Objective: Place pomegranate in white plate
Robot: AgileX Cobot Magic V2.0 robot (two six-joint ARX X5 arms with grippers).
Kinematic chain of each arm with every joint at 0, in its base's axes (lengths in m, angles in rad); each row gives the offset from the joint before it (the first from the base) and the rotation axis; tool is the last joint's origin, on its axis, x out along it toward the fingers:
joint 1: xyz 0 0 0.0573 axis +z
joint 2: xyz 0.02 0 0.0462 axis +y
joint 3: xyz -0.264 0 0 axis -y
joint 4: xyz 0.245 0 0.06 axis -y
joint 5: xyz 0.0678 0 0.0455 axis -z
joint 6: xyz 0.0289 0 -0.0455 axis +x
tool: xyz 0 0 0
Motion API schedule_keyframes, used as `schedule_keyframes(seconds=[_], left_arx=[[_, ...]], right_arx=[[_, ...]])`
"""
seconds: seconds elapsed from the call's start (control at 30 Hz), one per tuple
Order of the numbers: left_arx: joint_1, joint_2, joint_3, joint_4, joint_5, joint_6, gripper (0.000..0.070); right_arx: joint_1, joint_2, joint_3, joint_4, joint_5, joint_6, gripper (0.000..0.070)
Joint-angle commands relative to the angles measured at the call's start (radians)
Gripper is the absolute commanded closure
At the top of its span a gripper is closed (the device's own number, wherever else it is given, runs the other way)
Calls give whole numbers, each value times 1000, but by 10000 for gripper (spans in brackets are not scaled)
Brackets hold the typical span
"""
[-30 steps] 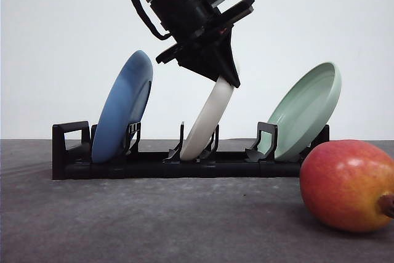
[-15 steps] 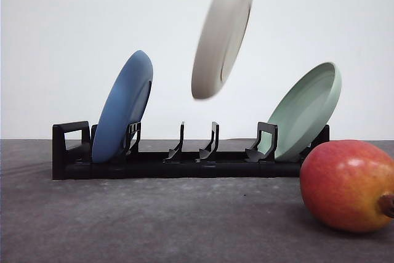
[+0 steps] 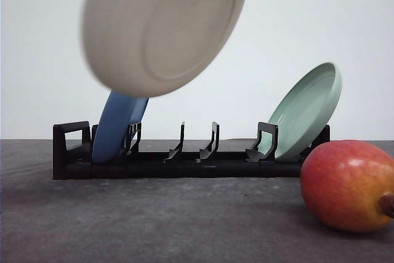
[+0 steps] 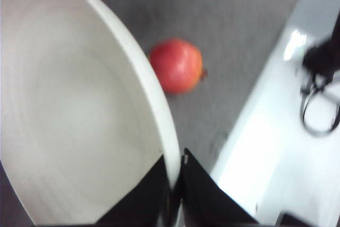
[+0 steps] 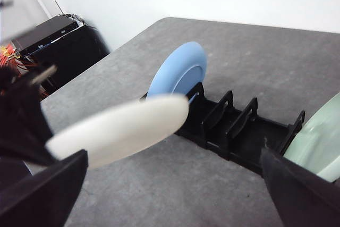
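A grey table (image 3: 154,226) runs back to a white wall. Nearest, at four o'clock, the pomegranate (image 3: 348,184) lies on the mat. Behind it the black rack (image 3: 184,163) holds the blue plate (image 3: 117,133) and green plate (image 3: 306,110), its middle slots now vacated. The white plate (image 3: 161,26) has swung up and leftward, so it still needs setting down. The left gripper (image 4: 174,195) pinches its rim, the fruit well apart beyond it. The right gripper (image 5: 170,195) is spread wide, empty.

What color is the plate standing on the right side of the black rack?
Pale green. The front view shows it best.
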Motion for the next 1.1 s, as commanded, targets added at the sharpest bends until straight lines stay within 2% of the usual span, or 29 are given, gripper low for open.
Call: schedule_keyframes(seconds=[0.0, 0.23, 0.3, 0.43, 0.53, 0.67, 1.07], left_arx=[[-43, 15, -11, 9, -29, 15, 699], [-175, 17, -252, 98, -302, -57, 699], [-205, 17, -335, 153, -345, -81, 699], [-258, 33, -467, 262, -388, -96, 699], [-283, 59, -506, 285, -419, -121, 699], [-312, 105, -507, 289, -466, -132, 699], [-351, 216, -507, 368, -467, -132, 700]], right_arx=[[2, 5, 21, 3, -2, 11, 38], [2, 5, 21, -21, -2, 11, 38], [2, 5, 21, -32, -2, 11, 38], [2, 5, 20, -45, -2, 11, 38], [2, 5, 20, -49, -2, 11, 38], [2, 5, 20, -61, -2, 11, 38], [2, 5, 20, -99, -2, 10, 38]])
